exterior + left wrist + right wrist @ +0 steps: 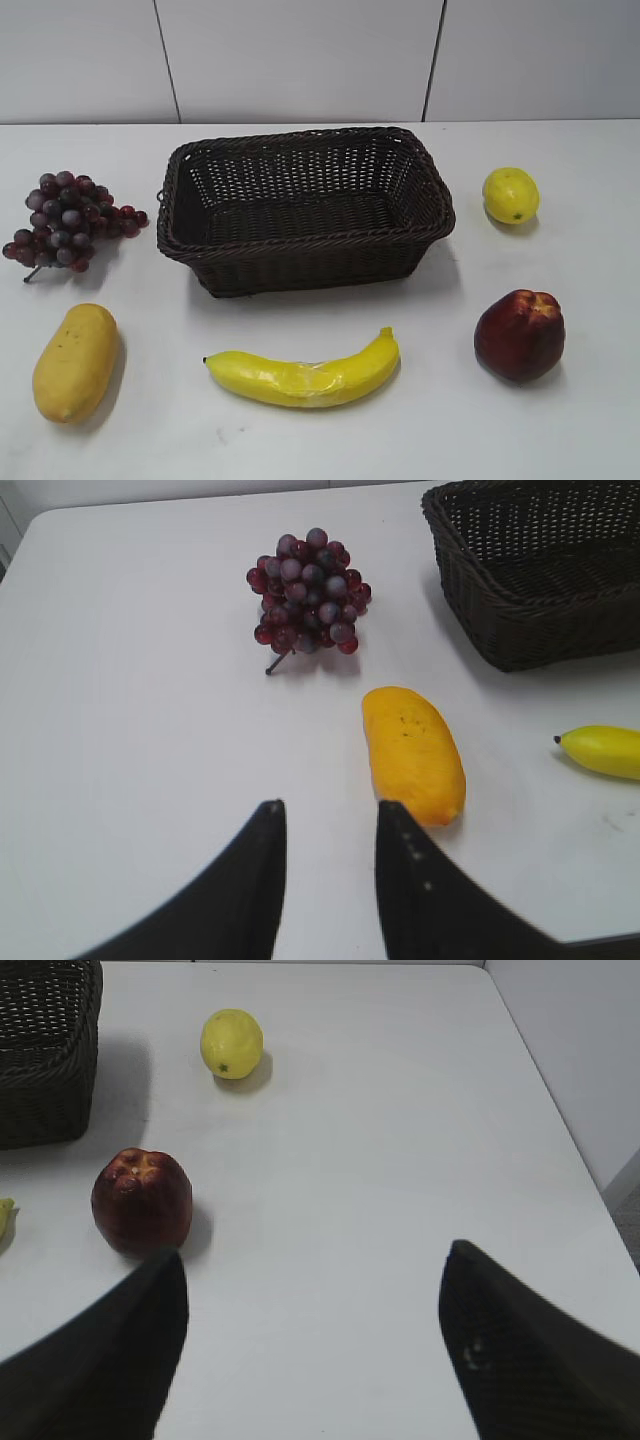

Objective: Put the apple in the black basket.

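Observation:
The dark red apple (519,335) sits on the white table at the front right, clear of the black basket (305,255), which stands empty in the middle. In the right wrist view the apple (142,1201) lies just ahead of my left fingertip; the right gripper (315,1265) is wide open and empty. The basket corner (45,1050) shows at the upper left of that view. My left gripper (327,815) is open and empty above bare table, with the basket (545,575) at the upper right of its view. Neither gripper shows in the exterior view.
A lemon (511,195) lies right of the basket, a banana (305,375) in front of it, a grape bunch (70,220) to its left, and a yellow mango (75,362) at the front left. The table's right edge (560,1120) runs near the right gripper.

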{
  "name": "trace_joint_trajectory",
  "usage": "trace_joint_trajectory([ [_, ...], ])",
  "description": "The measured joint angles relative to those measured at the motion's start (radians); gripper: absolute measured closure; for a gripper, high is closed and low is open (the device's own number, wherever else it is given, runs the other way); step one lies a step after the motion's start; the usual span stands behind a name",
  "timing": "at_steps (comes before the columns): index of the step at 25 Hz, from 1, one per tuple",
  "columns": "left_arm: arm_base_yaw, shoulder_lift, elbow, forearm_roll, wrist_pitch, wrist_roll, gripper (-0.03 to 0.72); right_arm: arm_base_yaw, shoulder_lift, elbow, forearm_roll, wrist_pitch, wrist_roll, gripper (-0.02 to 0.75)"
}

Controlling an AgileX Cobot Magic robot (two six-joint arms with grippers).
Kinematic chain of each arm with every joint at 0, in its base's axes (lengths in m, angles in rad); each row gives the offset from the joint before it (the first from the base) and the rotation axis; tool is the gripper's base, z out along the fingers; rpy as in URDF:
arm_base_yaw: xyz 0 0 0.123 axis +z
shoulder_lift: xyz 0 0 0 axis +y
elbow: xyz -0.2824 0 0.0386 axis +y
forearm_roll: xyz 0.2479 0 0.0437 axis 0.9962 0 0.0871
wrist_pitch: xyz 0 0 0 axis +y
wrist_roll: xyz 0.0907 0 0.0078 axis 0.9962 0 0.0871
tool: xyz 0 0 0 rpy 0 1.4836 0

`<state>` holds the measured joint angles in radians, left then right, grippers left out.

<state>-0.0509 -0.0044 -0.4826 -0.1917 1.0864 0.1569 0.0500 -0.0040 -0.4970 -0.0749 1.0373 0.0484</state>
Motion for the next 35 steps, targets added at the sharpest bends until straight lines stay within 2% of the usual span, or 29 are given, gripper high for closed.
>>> trace_joint_trajectory([
  [15,0.0,0.0,0.0,0.0,0.0,0.0,0.454,0.0,0.0,0.0,0.005,0.0,0.0,0.148],
  [21,0.0,0.0,0.0,0.0,0.0,0.0,0.454,0.0,0.0,0.0,0.095,0.0,0.0,0.147],
  [25,0.0,0.0,0.0,0.0,0.0,0.0,0.454,0.0,0.033,-0.005,0.116,-0.011,0.0,0.147],
  [30,0.0,0.0,0.0,0.0,0.0,0.0,0.454,0.0,0.14,-0.023,0.116,-0.221,0.0,0.147],
  [35,0.0,0.0,0.0,0.0,0.0,0.0,0.454,0.0,0.369,-0.023,0.116,-0.411,0.0,0.148],
])
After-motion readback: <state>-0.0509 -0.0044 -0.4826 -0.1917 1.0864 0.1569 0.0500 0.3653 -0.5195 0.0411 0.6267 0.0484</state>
